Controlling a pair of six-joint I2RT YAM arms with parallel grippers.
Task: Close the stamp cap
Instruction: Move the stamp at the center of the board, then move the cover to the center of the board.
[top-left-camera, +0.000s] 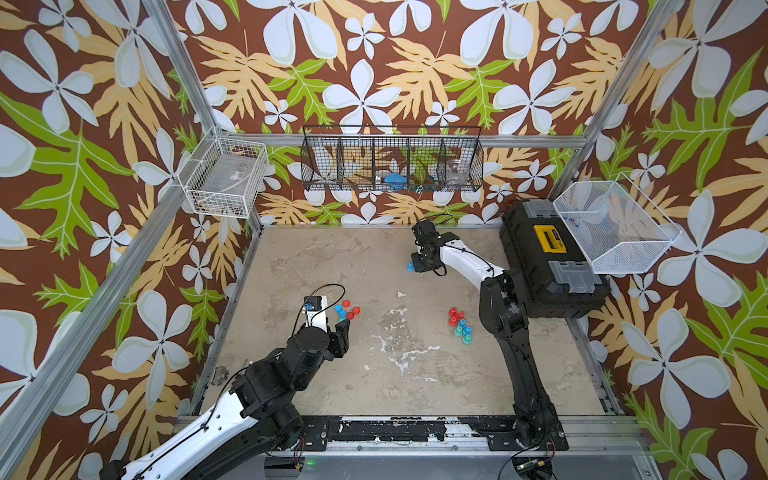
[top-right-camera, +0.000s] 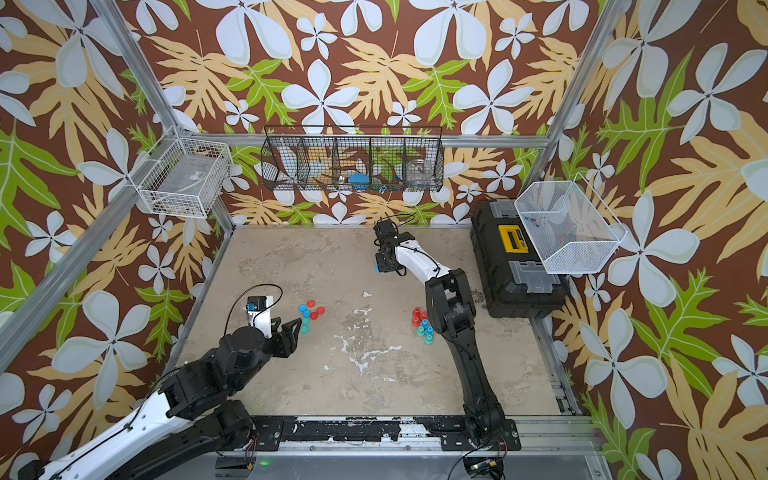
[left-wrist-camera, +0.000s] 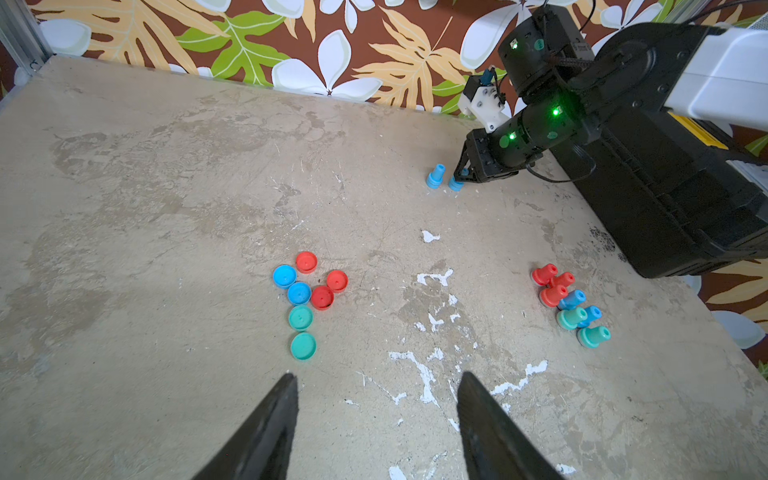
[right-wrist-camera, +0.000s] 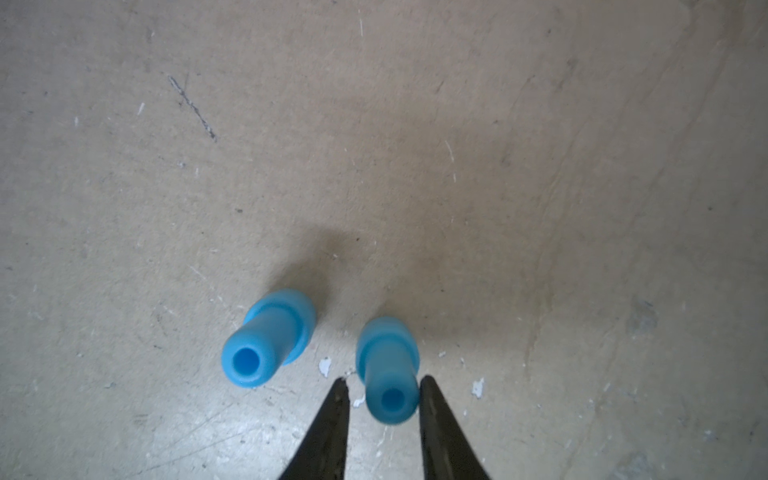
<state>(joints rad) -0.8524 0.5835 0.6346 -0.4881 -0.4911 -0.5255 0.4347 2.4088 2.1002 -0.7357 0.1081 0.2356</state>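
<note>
Two blue stamps stand upright side by side on the table near the back. My right gripper (right-wrist-camera: 383, 379) is open around one blue stamp (right-wrist-camera: 386, 353), with a gap on one side and the other finger close against it. The second blue stamp (right-wrist-camera: 266, 340) stands free beside it. In a top view the right gripper (top-left-camera: 412, 266) hangs over them. Loose caps (left-wrist-camera: 305, 299) in red, blue and teal lie in a cluster in front of my left gripper (left-wrist-camera: 379, 375), which is open and empty above the table.
A group of red, blue and teal stamps (left-wrist-camera: 571, 303) stands by the right arm's elbow. A black toolbox (top-left-camera: 548, 266) sits at the table's right edge. Wire baskets (top-left-camera: 392, 164) hang on the back wall.
</note>
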